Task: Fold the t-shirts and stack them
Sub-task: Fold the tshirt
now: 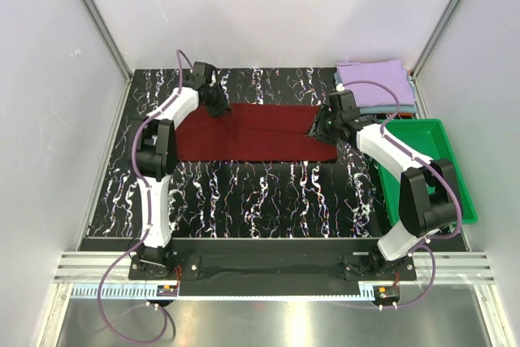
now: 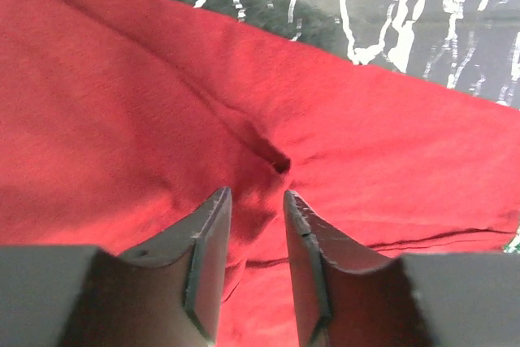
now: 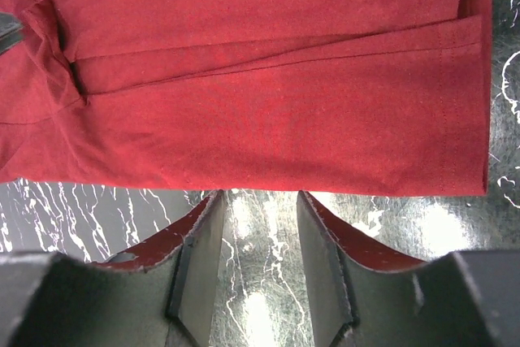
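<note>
A dark maroon t-shirt [image 1: 252, 136] lies on the black marbled table [image 1: 268, 197] as a long flat strip running left to right. My left gripper [image 1: 218, 107] hovers over its left-middle part, near the back edge. In the left wrist view its jaws [image 2: 256, 194] are open just above the maroon cloth [image 2: 122, 103], which keeps a small pinched crease [image 2: 280, 164]. My right gripper [image 1: 319, 130] is at the strip's right end. Its jaws [image 3: 260, 194] are open over bare table beside the shirt's edge [image 3: 268, 95], with nothing between them. A folded lavender t-shirt [image 1: 374, 77] lies on a grey-blue one [image 1: 400, 108] at the back right.
A green plastic tray [image 1: 435, 140] sits at the right edge of the table, beside the right arm. White walls and metal frame rails close in the back and both sides. The arm bases stand along the near edge.
</note>
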You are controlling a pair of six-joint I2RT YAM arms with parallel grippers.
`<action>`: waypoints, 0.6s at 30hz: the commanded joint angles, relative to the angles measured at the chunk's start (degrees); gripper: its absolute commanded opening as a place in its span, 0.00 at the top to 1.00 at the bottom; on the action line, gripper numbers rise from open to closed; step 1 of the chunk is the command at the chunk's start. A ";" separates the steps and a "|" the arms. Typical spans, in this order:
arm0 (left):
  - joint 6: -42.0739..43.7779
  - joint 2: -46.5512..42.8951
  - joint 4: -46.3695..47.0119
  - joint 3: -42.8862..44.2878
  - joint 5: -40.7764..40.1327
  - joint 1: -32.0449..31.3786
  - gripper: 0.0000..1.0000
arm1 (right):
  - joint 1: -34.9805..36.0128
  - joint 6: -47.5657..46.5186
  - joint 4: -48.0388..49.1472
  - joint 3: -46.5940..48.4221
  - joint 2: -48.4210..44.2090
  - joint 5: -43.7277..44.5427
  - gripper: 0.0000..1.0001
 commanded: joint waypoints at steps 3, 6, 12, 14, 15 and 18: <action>5.43 -6.25 -11.42 5.20 -9.68 2.82 0.60 | -0.15 -0.27 0.15 2.14 0.74 -1.37 0.51; 6.58 -13.53 -14.86 -0.76 -13.83 5.45 0.57 | -0.50 -0.53 -1.07 1.61 2.85 -1.64 0.51; 7.11 -29.26 -11.18 -25.36 -21.75 14.40 0.57 | -2.08 -2.90 -4.15 -0.76 4.79 1.35 0.52; 7.28 -31.39 -9.60 -31.33 -21.49 16.88 0.55 | -2.96 -3.52 -4.59 -1.46 4.70 2.22 0.52; 7.45 -32.44 -9.15 -32.59 -20.79 18.72 0.54 | -3.40 -3.87 -4.68 -1.55 4.78 2.40 0.52; 8.42 -33.33 -7.57 -36.02 -17.90 19.97 0.52 | -4.19 -4.22 -4.95 -1.99 5.66 3.90 0.51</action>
